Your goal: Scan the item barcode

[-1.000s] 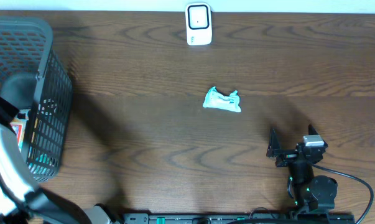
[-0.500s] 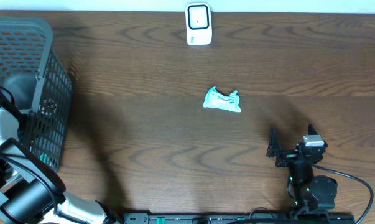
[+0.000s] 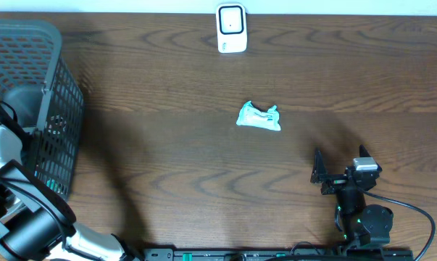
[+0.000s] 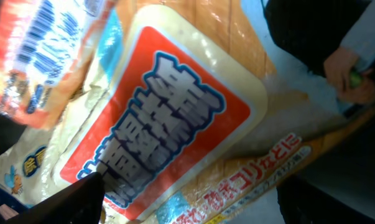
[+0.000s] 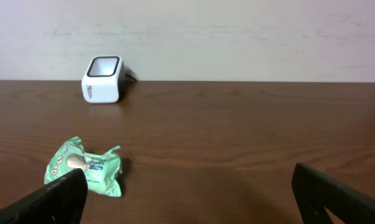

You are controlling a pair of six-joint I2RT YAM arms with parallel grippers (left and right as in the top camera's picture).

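1. The left arm (image 3: 15,217) rises from the near left corner of the tabletop (image 3: 167,159). It bends over the rim of a gray mesh basket (image 3: 59,94), and its end is hidden inside.
2. The left wrist camera shows the left claw (image 4: 187,199) spread wide with nothing gripped, one dark finger at each lower corner.
3. Straight below this claw, filling the view, lies an orange-and-red pack of cleaning wipes with large printed characters. A barcoded packet (image 4: 44,56) overlaps the pack toward the claw's left finger.
4. The right arm (image 3: 363,217) sits at the near right edge, pointing across the tabletop.
5. The right claw (image 5: 187,174) is fully spread and empty, hovering well above the wood.
6. A crumpled green packet (image 3: 259,117) lies on the tabletop ahead of the right claw, off to its left and apart from it.
7. The white scanner (image 3: 231,27) stands much farther ahead, at the far edge, also to the left of the claw.
8. A second ago the left arm's pale link ran up along the basket's near side and a red pack showed inside. The arm has since shifted and the pack is out of sight.
9. Nothing has changed over the last half second. The right arm, the green packet and the scanner have not moved.
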